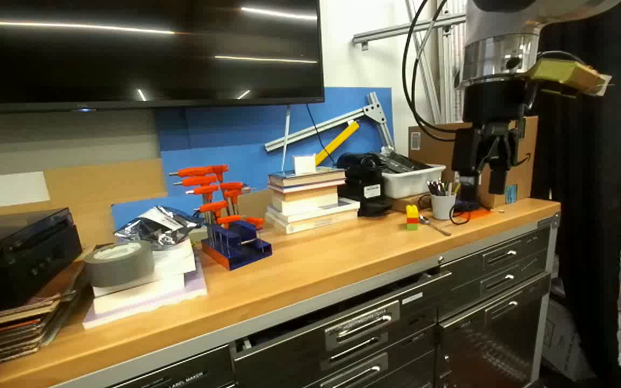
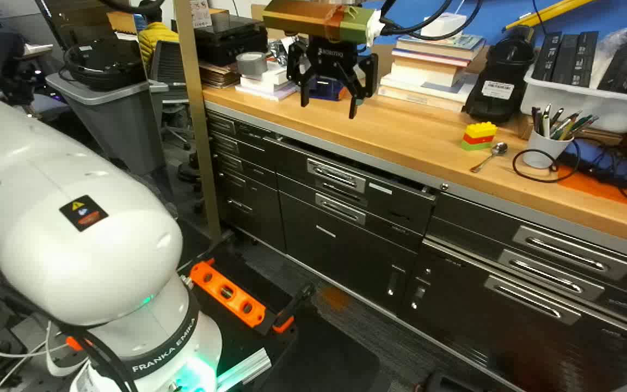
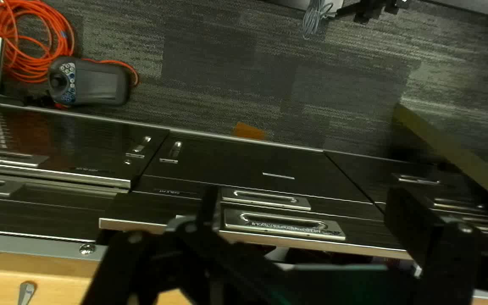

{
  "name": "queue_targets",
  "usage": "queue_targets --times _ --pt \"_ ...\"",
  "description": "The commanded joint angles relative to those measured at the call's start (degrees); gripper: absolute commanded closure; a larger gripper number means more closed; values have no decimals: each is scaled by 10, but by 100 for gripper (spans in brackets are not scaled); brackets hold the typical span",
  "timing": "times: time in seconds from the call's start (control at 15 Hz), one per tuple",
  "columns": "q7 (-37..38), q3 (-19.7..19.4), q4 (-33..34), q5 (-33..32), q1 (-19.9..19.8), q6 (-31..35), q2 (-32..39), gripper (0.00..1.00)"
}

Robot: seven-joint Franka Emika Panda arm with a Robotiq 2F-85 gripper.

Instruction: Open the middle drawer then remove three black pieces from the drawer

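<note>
The middle drawer (image 1: 289,360) is slightly open in both exterior views (image 2: 387,202), with a narrow dark gap under the benchtop. Its front is dark grey with a silver handle (image 2: 335,175). In the wrist view the handle (image 3: 284,224) lies between my fingers in the picture, with the drawer's top edge below it. White and dark things show faintly in the gap. My gripper (image 2: 329,106) is open and empty, pointing down, raised above the bench height and apart from the drawer. It also shows in an exterior view (image 1: 483,186). The three black pieces are in the middle drawer.
The wooden benchtop (image 1: 310,275) carries books (image 1: 310,199), hex keys in a blue holder (image 1: 237,245), a toy brick stack (image 2: 479,136), a spoon (image 2: 490,157) and a pen cup (image 2: 547,149). A second closed drawer (image 2: 340,209) lies directly below. A monitor (image 1: 143,54) hangs behind.
</note>
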Motion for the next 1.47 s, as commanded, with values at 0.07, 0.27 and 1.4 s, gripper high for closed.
queue_targets --times 0.07,0.27,1.4 --pt "-2 4 8 2 -4 -1 -1 0" --pt "-2 4 10 2 -4 -1 -3 0" --pt "367 52 -26 112 -29 310 249 0"
